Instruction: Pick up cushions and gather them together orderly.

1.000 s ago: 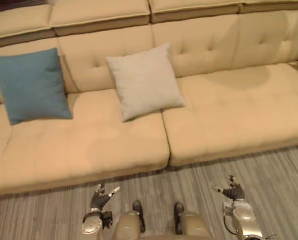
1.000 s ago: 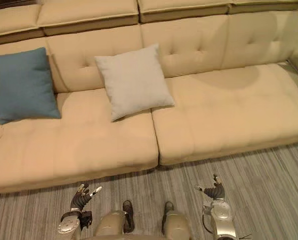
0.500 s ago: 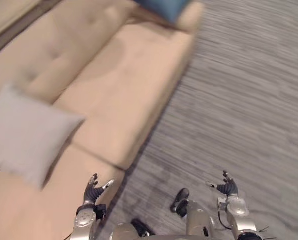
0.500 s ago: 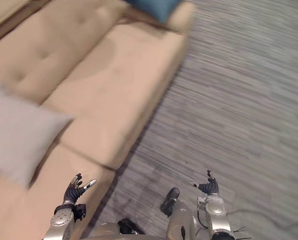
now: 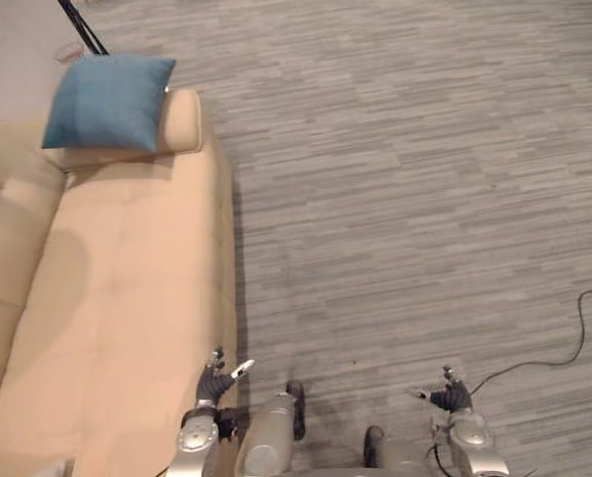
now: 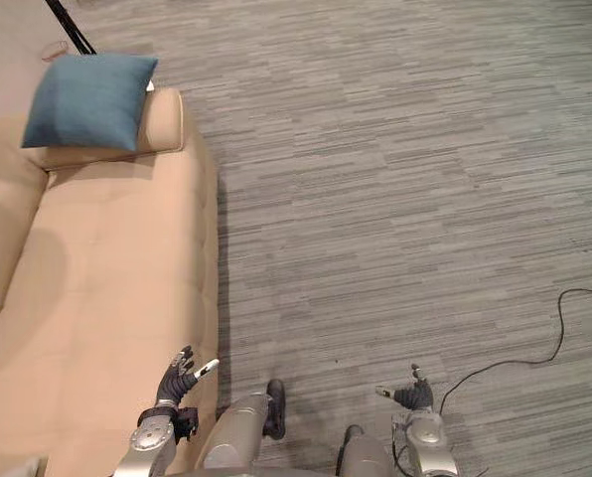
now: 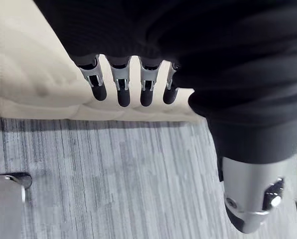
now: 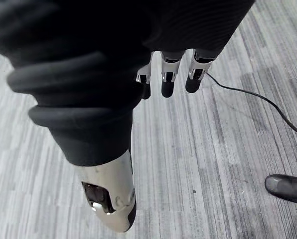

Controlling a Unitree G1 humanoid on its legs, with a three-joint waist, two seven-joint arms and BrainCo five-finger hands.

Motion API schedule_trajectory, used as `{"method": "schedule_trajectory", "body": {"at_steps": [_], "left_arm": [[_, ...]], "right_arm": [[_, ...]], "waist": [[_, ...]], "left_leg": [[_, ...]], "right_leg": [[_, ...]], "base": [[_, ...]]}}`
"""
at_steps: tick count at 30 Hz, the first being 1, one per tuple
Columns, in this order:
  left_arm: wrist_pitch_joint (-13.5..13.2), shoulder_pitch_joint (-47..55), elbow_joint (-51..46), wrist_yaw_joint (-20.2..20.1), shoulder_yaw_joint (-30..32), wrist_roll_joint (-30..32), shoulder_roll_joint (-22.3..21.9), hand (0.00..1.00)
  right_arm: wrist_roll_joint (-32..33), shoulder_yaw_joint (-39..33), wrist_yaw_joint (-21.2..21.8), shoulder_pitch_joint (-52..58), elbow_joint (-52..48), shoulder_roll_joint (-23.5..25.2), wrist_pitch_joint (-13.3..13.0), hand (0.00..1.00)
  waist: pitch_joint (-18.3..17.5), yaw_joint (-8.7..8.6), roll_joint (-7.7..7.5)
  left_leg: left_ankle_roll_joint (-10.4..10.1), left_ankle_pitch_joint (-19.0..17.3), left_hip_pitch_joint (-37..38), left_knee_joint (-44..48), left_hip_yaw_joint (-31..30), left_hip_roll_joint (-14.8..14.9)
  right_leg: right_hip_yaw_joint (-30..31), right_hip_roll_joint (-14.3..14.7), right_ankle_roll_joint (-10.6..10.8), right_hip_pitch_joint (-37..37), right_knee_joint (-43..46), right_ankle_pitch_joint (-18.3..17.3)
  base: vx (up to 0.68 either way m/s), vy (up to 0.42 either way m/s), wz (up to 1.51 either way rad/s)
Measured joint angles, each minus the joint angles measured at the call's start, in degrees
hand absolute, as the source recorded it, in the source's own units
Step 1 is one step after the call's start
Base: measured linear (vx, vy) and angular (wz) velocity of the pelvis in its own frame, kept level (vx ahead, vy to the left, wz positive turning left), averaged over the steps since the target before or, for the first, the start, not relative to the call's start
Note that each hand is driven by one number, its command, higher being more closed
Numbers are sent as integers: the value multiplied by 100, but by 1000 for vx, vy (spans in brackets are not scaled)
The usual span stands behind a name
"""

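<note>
A blue cushion (image 5: 107, 101) leans on the armrest at the far end of the beige sofa (image 5: 127, 298), at the upper left of the eye views. My left hand (image 5: 215, 383) hangs low beside the sofa's front edge, fingers relaxed and holding nothing; in the left wrist view its fingers (image 7: 120, 89) point at the seat edge. My right hand (image 5: 449, 398) hangs over the grey floor at the lower right, fingers loose and empty, its fingers (image 8: 168, 79) above the carpet in the right wrist view. Both hands are far from the blue cushion.
Grey striped carpet (image 5: 405, 179) stretches to the right of the sofa. A dark stand leg (image 5: 82, 25) rises behind the armrest at the top left. A black cable (image 5: 574, 328) lies on the floor at the right.
The camera has swung right: the grey cushion has almost left the picture and the sofa's end with the blue cushion now sits upper left. Both hands still hang low and empty.
</note>
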Motion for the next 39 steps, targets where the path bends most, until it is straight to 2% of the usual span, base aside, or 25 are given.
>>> {"method": "schedule_trajectory", "body": {"at_steps": [2, 3, 4, 5, 6, 9, 11, 12, 13, 15, 16, 17, 18, 20, 21, 23, 26, 27, 28, 30, 32, 33, 35, 37, 39], "left_arm": [[13, 106, 49, 29, -4, -29, -3, 0], [23, 168, 58, 28, -24, -77, -19, 0], [24, 249, 54, 29, -29, -103, -5, 0], [31, 259, 53, 32, -55, -107, 49, 0], [50, 269, 46, 39, -68, -112, 118, 0], [47, 155, 19, 41, -72, -176, 197, 0], [49, -15, 51, 39, -83, -185, 176, 0], [48, -47, 63, 37, -86, -182, 169, 0], [47, -93, 130, 41, -86, -163, 184, 0], [53, -135, 284, 60, -94, -129, 215, 0], [59, -221, 374, 54, -218, -92, 33, 0], [52, -239, 360, 45, -289, -90, -7, 0], [54, -274, 362, 38, -296, -89, -89, 0], [53, -308, 353, 14, -299, -90, -212, 0], [55, -302, 344, 14, -296, -90, -200, 0], [50, -221, 179, 15, -280, -92, -118, 0], [52, -175, 121, 15, -234, -95, -103, 0], [54, -82, 118, 13, -225, -95, -113, 0], [62, 59, 138, 11, -221, -92, -111, 0], [113, 55, 128, 9, -121, -84, -99, 0], [141, 49, 139, -2, -26, -76, -208, 0], [157, 85, 183, -4, -50, -76, -244, 0], [186, 160, 231, -94, -130, -76, -198, 0], [198, 153, 273, -100, -183, -78, -91, 0], [198, 183, 276, -84, -196, -83, -37, 0]], "right_arm": [[-17, -36, -31, -27, 107, 73, -2, 0], [-55, -98, -30, -110, 241, 106, 3, 0], [-66, -97, -30, -109, 275, 124, 16, 0], [-81, -99, -29, -107, 279, 147, 44, 0], [-179, -99, -11, -60, 284, 154, 79, 0], [-249, -103, 80, -195, 273, 139, 78, 0], [-253, -119, 81, -268, 254, 51, 79, 0], [-253, -132, 82, -264, 253, 30, 90, 0], [-259, -193, 78, -211, 242, 59, 112, 0], [-274, -213, 65, -88, 224, 48, 168, 0], [-267, -225, 73, -64, 218, -58, 181, 0], [-252, -218, 79, -59, 167, -108, 189, 0], [-224, -178, 82, -71, 47, -114, 190, 0], [-73, -99, 63, -112, -268, -41, 98, 0], [-36, -101, 62, -120, -293, -15, 68, 0], [4, -104, 53, -151, -284, 4, 41, 0], [3, -233, 33, -248, -205, -81, 50, 0], [2, -285, 25, -275, -96, -134, 54, 0], [3, -332, 8, -249, 61, -101, 74, 0], [2, -316, -40, -202, 98, 22, 90, 0], [1, -329, -42, -232, 103, 6, 89, 0], [-6, -374, -42, -211, 117, 12, 89, 0], [-29, -451, -35, -144, 125, 75, 92, 0], [-55, -441, -30, 8, 157, 108, 94, 0], [-54, -437, -29, 36, 207, 130, 98, 0]], "waist": [[-76, 64, -253], [-52, 39, -304], [-49, -14, -318], [-57, -27, -335], [-71, -26, -323], [-99, -168, -230], [20, -273, 5], [36, -315, 54], [16, -319, 26], [-46, -389, -82], [-54, -448, 199], [-64, -483, 239], [-56, -487, 240], [56, -296, 242], [84, -263, 197], [127, -132, 2], [146, -8, 93], [112, -9, 177], [94, 22, 225], [4, 6, -72], [9, 18, -106], [14, 5, -152], [-18, -37, -268], [-40, -102, -326], [-53, -207, -321]], "left_leg": [[254, -357, 194, 153, 227, -247], [383, -572, 514, 242, 239, -385], [472, -737, 785, 240, 194, -463], [539, -857, 1091, 176, 149, -520], [567, -974, 1600, -72, 86, -545], [564, -984, 2348, -778, -197, -470], [473, -1032, 2738, -1012, -397, -231], [366, -1049, 2821, -1019, -432, -146], [136, -1080, 3046, -1024, -503, -79], [-244, -1293, 3227, -618, -744, -11], [-486, -1158, 3032, 270, -861, 275], [-678, -768, 2708, 962, -792, 411], [-703, 87, 2280, 1897, -704, 505], [-296, -29, 1278, 3874, 53, 1240], [-173, -109, 1105, 4001, 208, 1274], [-64, -296, 407, 3375, 659, 1082], [-188, -252, -108, 1352, 792, 739], [-525, 110, -47, -39, 791, 598], [17, 938, 156, -714, 945, 532], [233, 570, 91, -507, 932, 177], [484, 160, -33, 56, 859, 127], [526, -213, 120, 291, 837, 20], [585, -557, 565, 294, 719, -271], [676, -771, 1137, 164, 416, -496], [696, -794, 1662, -225, 124, -600]], "right_leg": [[257, -348, 450, -195, 920, -281], [461, -519, 982, -501, 2154, -141], [451, -644, 1093, -748, 3015, 235], [338, -793, 1082, -980, 3788, 356], [-48, -988, 625, -1273, 4348, 123], [-773, -995, 76, -2041, 3638, -180], [-685, -620, 118, -2450, 2161, 14], [-618, -443, 150, -2494, 1556, 280], [-228, -187, 180, -2414, -87, 1157], [175, -122, 114, -2387, -375, 2279], [-31, -33, -158, -2404, 480, 2118], [-162, -43, -232, -2356, 710, 1824], [-244, -41, -298, -2171, 790, 1567], [-407, 139, -441, -1086, 164, 1379], [-438, 130, -443, -783, -58, 1374], [-567, -11, -385, 119, -864, 1336], [-643, -146, -83, 568, -1210, 1155], [-745, -166, 56, 805, -1312, 1037], [-790, -137, 227, 1108, -1401, 862], [-900, -444, 162, 1268, -1392, 800], [-892, -578, 445, 1252, -947, 737], [-756, -823, 788, 1012, 138, 518], [-292, -1246, 1128, 156, 2524, 877], [-216, -1248, 822, -554, 4274, 607], [-533, -1121, 461, -988, 4176, 205]], "base": [[560, 226, -1], [567, 185, 7], [568, 180, 21], [623, 93, 28], [739, 74, 20], [602, 1, 23], [581, -72, 39], [746, -140, 43], [674, -197, 54], [779, -267, 78], [583, -202, 80], [696, -235, 69], [680, -230, 42], [708, -228, 23], [565, -126, 23], [518, -58, 28], [518, 114, 16], [479, 192, 20], [496, 198, 35], [468, 174, 52], [503, 211, 39], [587, 295, 33], [493, 223, 49], [556, 104, 72], [560, 21, 83]]}}
